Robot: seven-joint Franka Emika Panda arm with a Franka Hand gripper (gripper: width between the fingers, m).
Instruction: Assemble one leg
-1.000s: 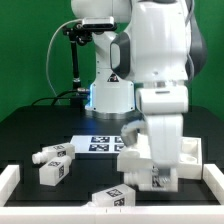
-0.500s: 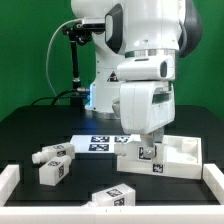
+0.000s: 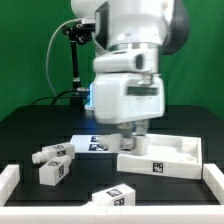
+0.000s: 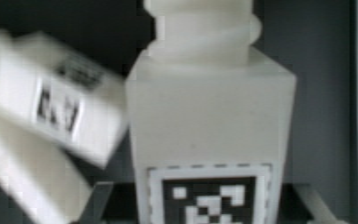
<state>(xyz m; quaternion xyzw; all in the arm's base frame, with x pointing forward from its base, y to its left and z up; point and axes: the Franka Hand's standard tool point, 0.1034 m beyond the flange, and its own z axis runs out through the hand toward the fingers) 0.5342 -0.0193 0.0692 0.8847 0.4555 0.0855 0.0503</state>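
Okay, nearest on the counter (image 3: 25, 135) I see a front peg (image 3: 112, 197), then two pegs (image 3: 55, 173) lying toward the exterior view's left. Behind those sits the tray (image 3: 175, 165). My hand (image 3: 132, 138) hangs above the tray's left end, clamped on the leg (image 4: 202, 110); the wrist view has it filling the frame, tag toward the camera. Farther back, the marker board (image 3: 98, 143) lies flat.
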